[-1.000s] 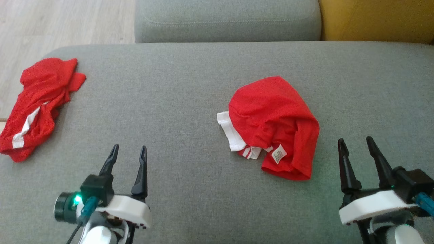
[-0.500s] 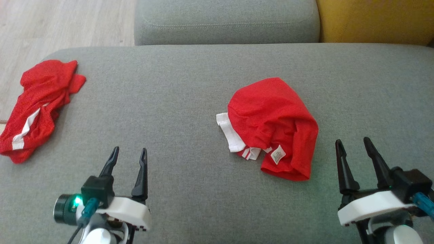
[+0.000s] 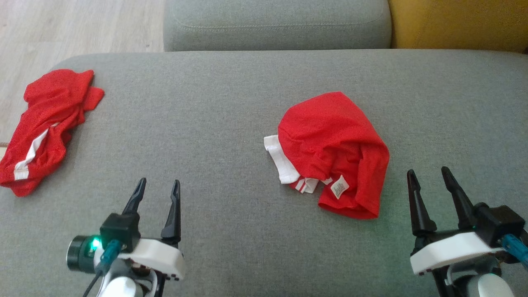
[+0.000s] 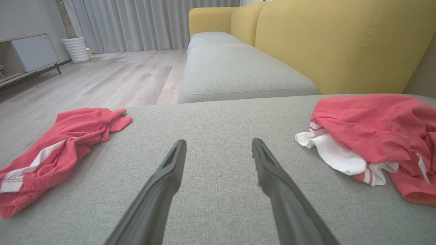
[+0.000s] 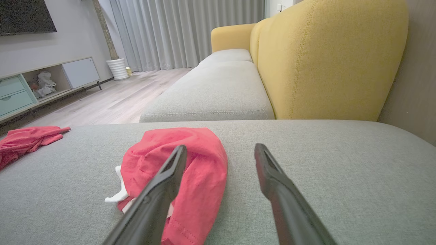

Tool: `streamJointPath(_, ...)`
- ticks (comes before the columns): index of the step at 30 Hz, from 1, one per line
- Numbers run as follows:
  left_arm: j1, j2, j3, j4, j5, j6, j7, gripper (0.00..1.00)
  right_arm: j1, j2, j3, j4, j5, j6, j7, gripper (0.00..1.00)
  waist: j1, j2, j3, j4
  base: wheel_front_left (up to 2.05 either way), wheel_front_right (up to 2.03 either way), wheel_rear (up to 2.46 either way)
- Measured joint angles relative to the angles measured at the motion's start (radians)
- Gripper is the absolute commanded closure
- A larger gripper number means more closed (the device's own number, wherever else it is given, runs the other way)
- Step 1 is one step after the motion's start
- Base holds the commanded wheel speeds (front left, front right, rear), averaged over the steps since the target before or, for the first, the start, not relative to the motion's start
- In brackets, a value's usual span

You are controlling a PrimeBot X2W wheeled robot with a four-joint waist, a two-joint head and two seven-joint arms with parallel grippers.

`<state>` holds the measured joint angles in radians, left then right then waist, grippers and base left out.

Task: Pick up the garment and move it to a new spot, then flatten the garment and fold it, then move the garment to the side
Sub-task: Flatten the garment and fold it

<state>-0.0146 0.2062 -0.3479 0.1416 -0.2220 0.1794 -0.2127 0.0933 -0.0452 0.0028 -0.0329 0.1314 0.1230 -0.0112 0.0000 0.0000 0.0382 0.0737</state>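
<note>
A crumpled red garment with white trim is seen on the grey sofa seat, right of the middle, near the right tool. The right tool and the left tool are held wide open, and nothing is gripped by them. A second red garment is bunched at the seat's left edge, well apart from the first.

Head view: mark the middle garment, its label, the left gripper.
middle garment [image 3: 330,128], head view, red top fold.
label [image 3: 339,187], head view, middle of white tag.
left gripper [image 3: 159,180], head view, midway between fingertips.
</note>
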Motion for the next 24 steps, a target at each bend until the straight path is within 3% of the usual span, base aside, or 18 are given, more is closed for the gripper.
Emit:
streamJointPath(8,-0.039,-0.002,-0.025,0.002,0.0,0.0,0.0,0.0,-0.008,0.0,0.048,0.027,-0.03,0.0,0.035,0.0,0.0,0.0,0.024,0.02,0.0,0.0,0.0)
streamJointPath(18,-0.166,-0.053,-0.063,0.021,0.008,-0.016,-0.021,0.0,-0.231,-0.019,0.216,0.235,-0.166,0.0,0.09,0.0,0.0001,0.0,0.111,0.102,0.0,0.0,0.0)
streamJointPath(24,-0.196,-0.067,-0.064,0.046,0.008,-0.021,-0.028,0.0,-0.294,-0.032,0.22,0.36,-0.193,0.0,0.126,0.0,0.0001,0.0,0.144,0.153,0.0,0.0,0.0)
